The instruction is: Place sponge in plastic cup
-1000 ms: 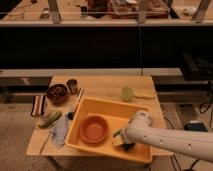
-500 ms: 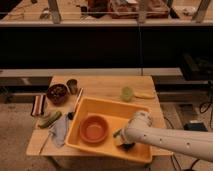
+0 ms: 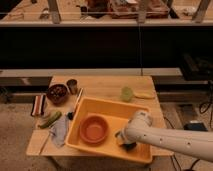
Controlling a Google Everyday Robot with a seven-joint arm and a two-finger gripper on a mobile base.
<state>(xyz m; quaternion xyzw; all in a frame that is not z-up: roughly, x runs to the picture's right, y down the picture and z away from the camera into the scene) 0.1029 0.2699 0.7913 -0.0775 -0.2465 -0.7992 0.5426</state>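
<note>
- The claw (image 3: 123, 141), pinched closed, sits low inside the yellow tub (image 3: 100, 106), right at the sponge (image 3: 120, 139).
- An orange bowl (image 3: 94, 129) lies at its 9 o'clock.
- The plastic cup (image 3: 126, 93) stands at 12 o'clock, on the surface (image 3: 105, 85).

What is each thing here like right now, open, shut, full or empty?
claw: shut on the sponge, low in the yellow bin.
sponge: in the bin, pinched by the claw.
plastic cup: upright on the table, no sponge inside.
orange bowl: upright in the bin, empty.
metal cup: upright on the table.
cloth: crumpled beside the bin.
</note>
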